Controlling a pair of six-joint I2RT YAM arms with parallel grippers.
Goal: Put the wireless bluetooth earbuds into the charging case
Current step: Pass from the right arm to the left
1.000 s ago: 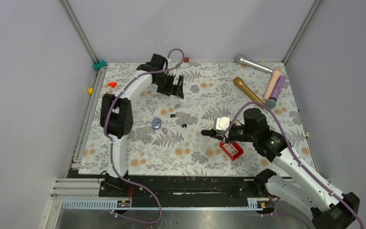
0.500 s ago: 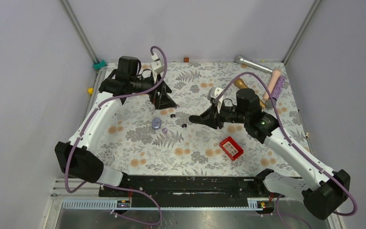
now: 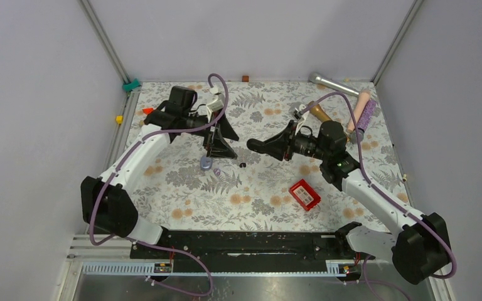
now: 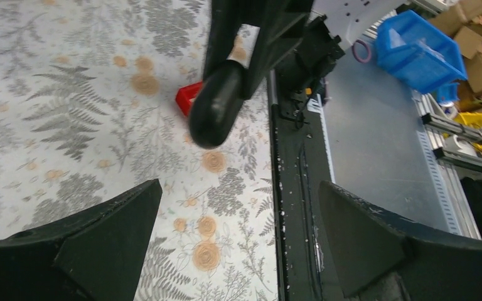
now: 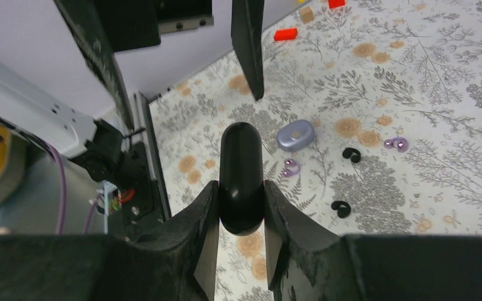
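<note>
Arms have swung inward over the bench point(image 3: 251, 210), so the right end effector point(image 5: 241, 216), clamped on the black charging case point(image 5: 241, 169), now faces the wide-apart left end effector point(image 4: 238, 188), probably for opening, with the earbuds point(image 5: 351, 155) loose below.

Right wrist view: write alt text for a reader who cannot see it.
The right gripper clamps its fingers on a black oval case above a floral tablecloth. Beyond it lie a pale purple case, two purple earbuds and two black earbuds. The left gripper hangs open at the top.
</note>
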